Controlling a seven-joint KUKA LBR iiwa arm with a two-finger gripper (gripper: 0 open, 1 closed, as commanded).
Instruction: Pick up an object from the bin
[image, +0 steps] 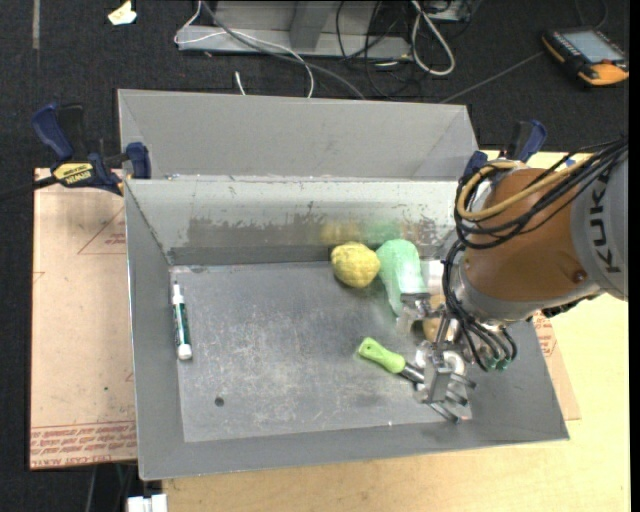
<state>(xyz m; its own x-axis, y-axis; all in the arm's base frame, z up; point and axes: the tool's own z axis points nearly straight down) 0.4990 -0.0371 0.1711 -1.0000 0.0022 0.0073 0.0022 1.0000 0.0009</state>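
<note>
The arm (530, 250) reaches in from the right, its orange-brown wrist bent down over the bin's (280, 400) right side; the gripper (445, 388) sits low by the floor's lower right corner in the camera view, and whether it is open or closed cannot be told; a small green-handled tool (381, 354) lies just beside it, metal end pointing at the gripper; a yellow lemon (354, 266) and a pale green bottle (402, 265) touch near the back wall; a green-and-white marker (181, 322) lies well apart, far left.

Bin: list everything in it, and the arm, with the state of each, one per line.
Marker: lying flat along the left wall of the bin, apart from the rest.
Lemon: resting at the back wall, right beside the green bottle.
Green bottle: apparently lying on its side.
Green-handled tool: lying flat, metal end at the arm's tip.
Arm: reaching down into the front right corner.
</note>
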